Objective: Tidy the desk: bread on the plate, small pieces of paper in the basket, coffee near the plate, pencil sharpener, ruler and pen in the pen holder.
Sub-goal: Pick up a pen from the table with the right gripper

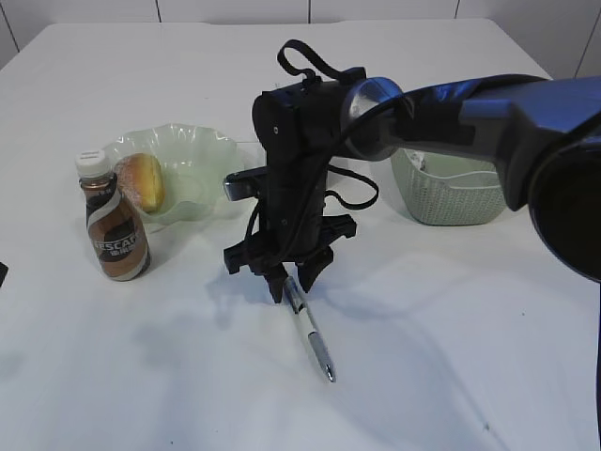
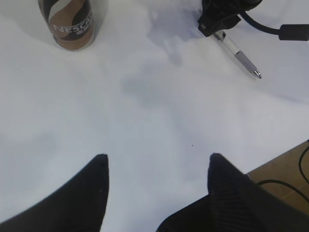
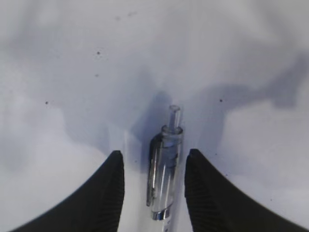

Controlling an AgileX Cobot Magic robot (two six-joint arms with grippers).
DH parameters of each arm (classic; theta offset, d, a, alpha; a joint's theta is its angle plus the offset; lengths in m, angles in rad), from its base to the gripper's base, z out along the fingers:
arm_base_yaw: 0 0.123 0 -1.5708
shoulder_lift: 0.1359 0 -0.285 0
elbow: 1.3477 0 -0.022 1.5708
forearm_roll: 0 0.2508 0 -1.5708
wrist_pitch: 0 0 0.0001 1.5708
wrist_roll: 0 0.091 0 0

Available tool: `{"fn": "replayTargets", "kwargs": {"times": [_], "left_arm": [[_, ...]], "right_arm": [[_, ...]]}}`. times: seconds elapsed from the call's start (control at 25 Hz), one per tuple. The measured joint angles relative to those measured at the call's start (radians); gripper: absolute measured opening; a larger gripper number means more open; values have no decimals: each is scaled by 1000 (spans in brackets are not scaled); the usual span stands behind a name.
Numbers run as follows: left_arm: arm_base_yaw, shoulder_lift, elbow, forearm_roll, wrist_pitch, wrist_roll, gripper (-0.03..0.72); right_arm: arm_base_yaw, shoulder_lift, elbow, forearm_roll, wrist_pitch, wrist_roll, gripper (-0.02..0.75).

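Pen (image 3: 163, 179) between right tool (image 3: 153, 166) fingers

White tabletop (image 1: 451, 357) under me, bare and smooth, brown floor (image 2: 285, 176) past its near right corner, black cable (image 2: 282, 183) lying there, pale wall panels (image 1: 235, 9) beyond far edge

The right arm (image 1: 451, 117) was matte black with a glossy rounded joint, looped black cables, and ribbed black fingers (image 3: 108, 193) on its end effector (image 1: 293, 274).

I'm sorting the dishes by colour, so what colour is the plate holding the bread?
Pale translucent green, with a wavy rim: the plate, clearest in the exterior view.
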Motion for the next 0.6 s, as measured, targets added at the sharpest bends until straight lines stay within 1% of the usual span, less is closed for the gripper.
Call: {"fn": "replayTargets", "kwargs": {"times": [0.52,0.6], "left_arm": [[0,0,0,0,0,0,456],[0,0,0,0,0,0,456]], "right_arm": [[0,16,2,1,-26,2,339],[0,16,2,1,-27,2,324]]}}
